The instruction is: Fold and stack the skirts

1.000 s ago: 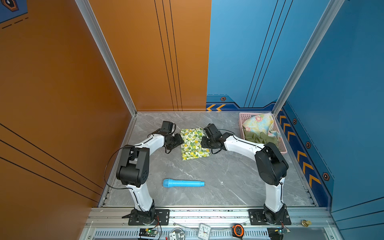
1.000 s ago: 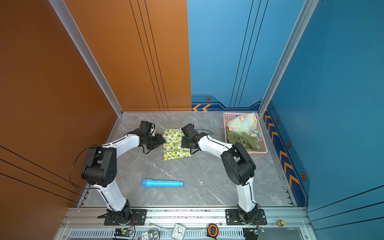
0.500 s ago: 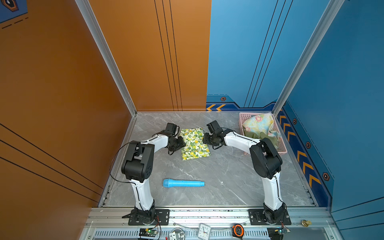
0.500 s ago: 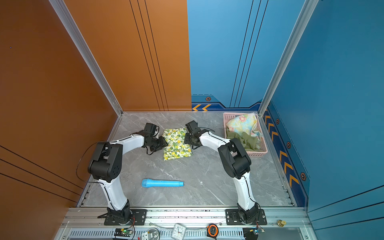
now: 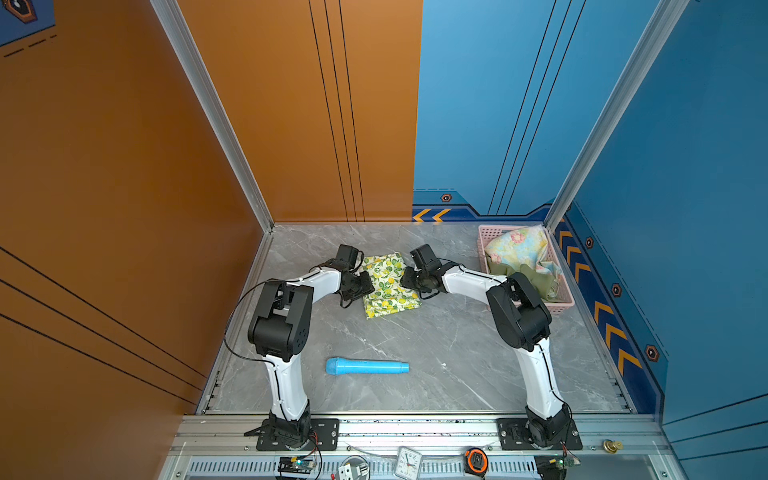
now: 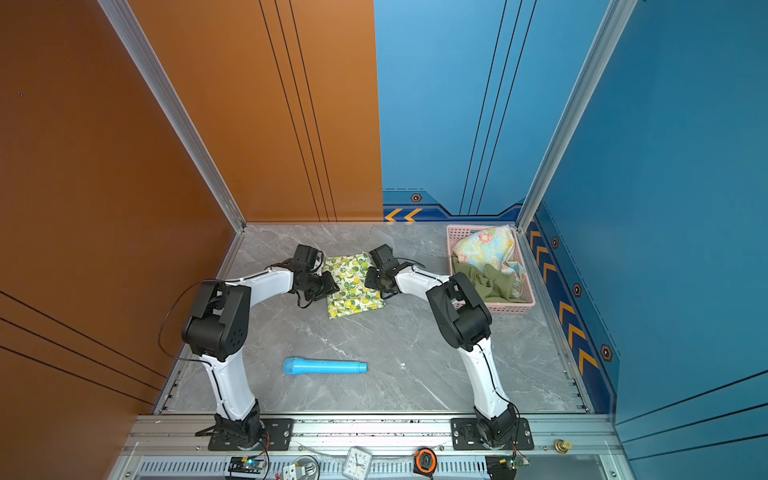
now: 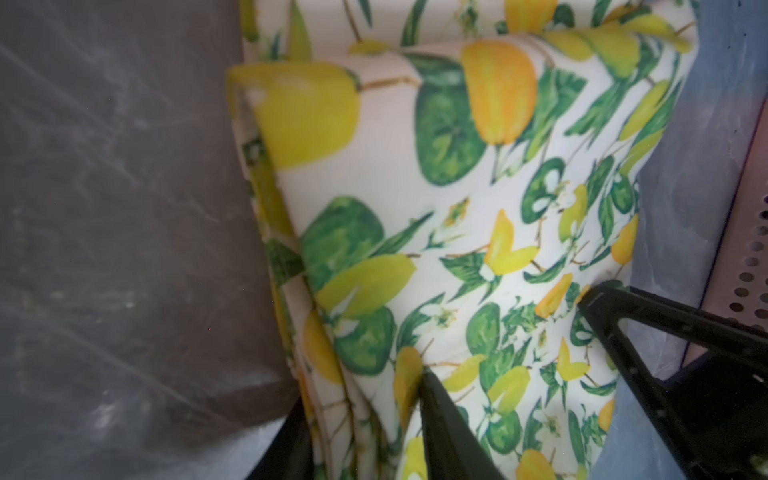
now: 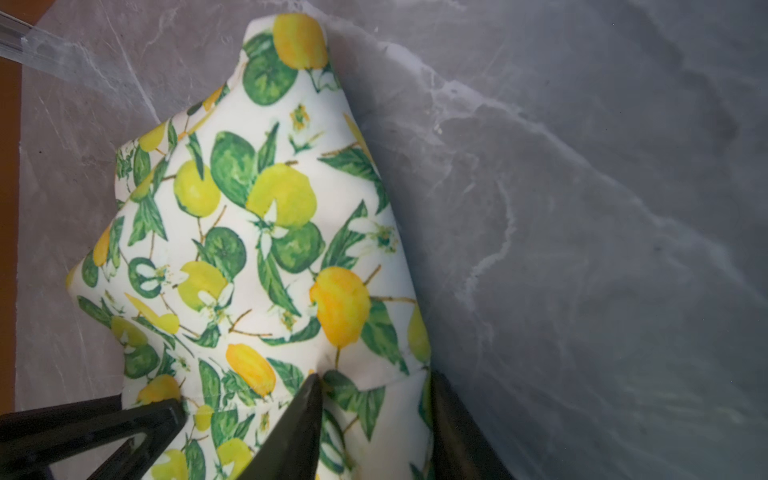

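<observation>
Skirt point(image 5: 390, 296), lemon-print, folded on table point(image 5: 419, 340): left gripper point(image 5: 368, 286) pinches one side edge, right gripper point(image 5: 405, 278) pinches the opposite edge.

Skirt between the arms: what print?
The skirt is white with yellow lemons and green leaves; clearest in the right wrist view.

Enclosure: orange wall panels point(image 5: 124, 166) on the left and rear left, blue wall panels point(image 5: 685, 166) on the rear right and right, all scored with thin dark lines. Aluminium posts point(image 5: 212, 112) stand at the two rear corners. Floor point(image 5: 457, 340): grey marble-pattern slab with white veining. Orange chevrons point(image 5: 432, 215) run along the base of the blue walls. An aluminium rail point(image 5: 415, 428) crosses the front edge. Lighting is even and shadows are soft.
</observation>
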Robot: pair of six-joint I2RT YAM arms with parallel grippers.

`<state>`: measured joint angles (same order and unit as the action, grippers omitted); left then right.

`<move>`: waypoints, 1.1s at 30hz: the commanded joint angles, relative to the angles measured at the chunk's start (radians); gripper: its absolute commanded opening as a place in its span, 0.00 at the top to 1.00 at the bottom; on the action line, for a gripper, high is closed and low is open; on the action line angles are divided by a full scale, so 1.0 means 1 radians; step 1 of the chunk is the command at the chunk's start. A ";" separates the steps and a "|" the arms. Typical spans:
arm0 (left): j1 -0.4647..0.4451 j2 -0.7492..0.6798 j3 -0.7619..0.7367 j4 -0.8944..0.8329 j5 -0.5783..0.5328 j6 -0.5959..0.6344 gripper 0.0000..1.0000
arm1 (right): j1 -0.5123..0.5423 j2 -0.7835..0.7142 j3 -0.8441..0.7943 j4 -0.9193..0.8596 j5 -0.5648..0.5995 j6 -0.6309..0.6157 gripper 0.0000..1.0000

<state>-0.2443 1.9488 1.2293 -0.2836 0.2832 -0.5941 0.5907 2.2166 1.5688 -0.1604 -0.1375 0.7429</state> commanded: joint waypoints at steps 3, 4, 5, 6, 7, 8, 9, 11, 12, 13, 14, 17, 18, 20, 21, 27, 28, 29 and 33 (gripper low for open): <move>0.000 0.076 0.012 -0.006 -0.011 -0.008 0.82 | 0.022 0.073 0.040 -0.010 -0.054 0.044 0.57; 0.004 0.079 0.013 0.004 -0.011 -0.017 0.90 | 0.021 0.076 0.043 -0.011 -0.053 0.045 0.57; 0.008 0.079 0.011 0.014 -0.014 -0.026 0.99 | 0.020 0.073 0.044 -0.014 -0.050 0.045 0.57; 0.015 0.077 0.005 0.031 -0.014 -0.041 1.00 | 0.016 0.068 0.043 -0.015 -0.048 0.044 0.57; 0.028 0.073 -0.004 0.049 -0.011 -0.059 1.00 | 0.012 0.060 0.040 -0.018 -0.046 0.044 0.57; 0.039 0.069 -0.010 0.062 -0.008 -0.074 1.00 | 0.007 0.049 0.033 -0.022 -0.043 0.040 0.55; 0.055 0.065 -0.020 0.080 -0.010 -0.093 1.00 | -0.001 0.036 0.028 -0.028 -0.036 0.037 0.54; 0.086 0.049 -0.041 0.128 -0.018 -0.127 1.00 | -0.017 0.004 0.010 -0.033 -0.027 0.031 0.50; 0.106 0.038 -0.051 0.143 -0.025 -0.145 1.00 | -0.025 -0.018 -0.004 -0.033 -0.019 0.030 0.49; 0.128 0.027 -0.062 0.160 -0.032 -0.163 1.00 | -0.032 -0.039 -0.018 -0.035 -0.014 0.026 0.47; 0.145 0.018 -0.074 0.178 -0.037 -0.180 1.00 | -0.037 -0.061 -0.029 -0.036 -0.005 0.020 0.45; 0.209 -0.014 -0.106 0.239 -0.059 -0.246 1.00 | -0.040 -0.131 -0.064 -0.052 0.037 -0.007 0.42; 0.233 -0.022 -0.114 0.262 -0.066 -0.271 1.00 | -0.041 -0.160 -0.075 -0.057 0.050 -0.019 0.42; 0.274 -0.035 -0.127 0.291 -0.094 -0.319 1.00 | -0.037 -0.199 -0.090 -0.064 0.075 -0.040 0.41; 0.294 -0.040 -0.129 0.301 -0.116 -0.340 1.00 | -0.033 -0.218 -0.096 -0.067 0.087 -0.054 0.40; 0.371 -0.045 -0.121 0.364 -0.263 -0.477 1.00 | -0.005 -0.292 -0.106 -0.072 0.127 -0.126 0.35; 0.382 -0.041 -0.121 0.380 -0.287 -0.507 1.00 | -0.001 -0.303 -0.106 -0.072 0.136 -0.139 0.35; 0.390 -0.037 -0.120 0.392 -0.309 -0.532 1.00 | 0.003 -0.313 -0.106 -0.070 0.142 -0.152 0.34; 0.427 0.003 -0.102 0.453 -0.376 -0.644 1.00 | 0.002 -0.348 -0.111 -0.070 0.153 -0.181 0.33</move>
<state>0.1596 1.9358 1.1156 0.0978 0.0151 -1.1187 0.5961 1.9099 1.4769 -0.2012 -0.0246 0.6163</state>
